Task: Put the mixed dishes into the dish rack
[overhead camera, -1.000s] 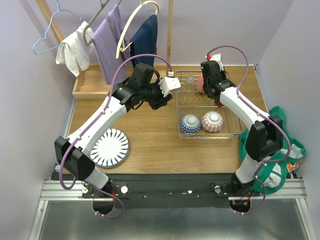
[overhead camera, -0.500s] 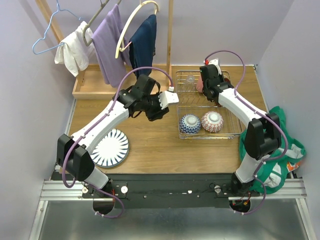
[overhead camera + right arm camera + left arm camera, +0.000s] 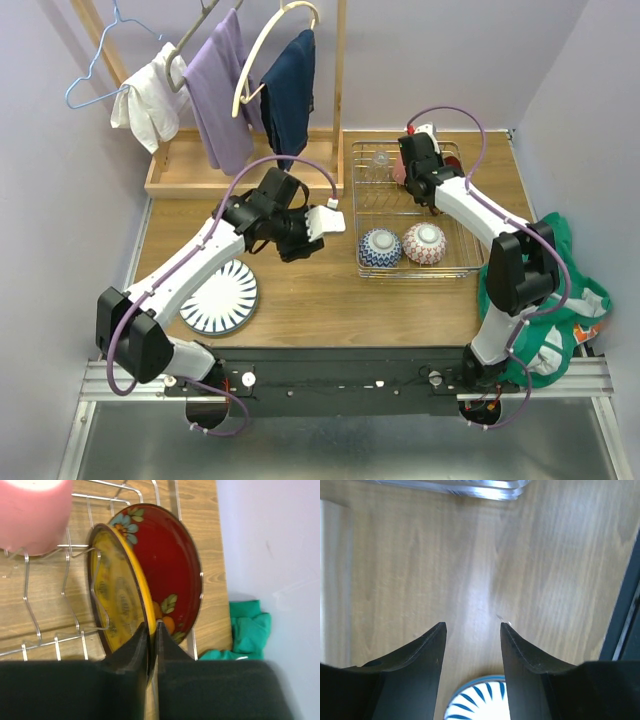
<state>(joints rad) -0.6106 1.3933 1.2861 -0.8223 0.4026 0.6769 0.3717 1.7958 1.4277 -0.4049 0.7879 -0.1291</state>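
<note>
While two bowls [image 3: 380, 248] [image 3: 424, 243] lie racked, two plates [image 3: 117, 600] [image 3: 170, 575] stand

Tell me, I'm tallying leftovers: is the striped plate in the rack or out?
Out. The striped plate lies on the table, apart from the dish rack.

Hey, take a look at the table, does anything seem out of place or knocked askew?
One thing: the blue-striped plate lies flat on the near-left part of the table, outside the dish rack, while the blue-white bowl and the pink bowl already sit inside it. Nothing looks spilled or broken.
</note>
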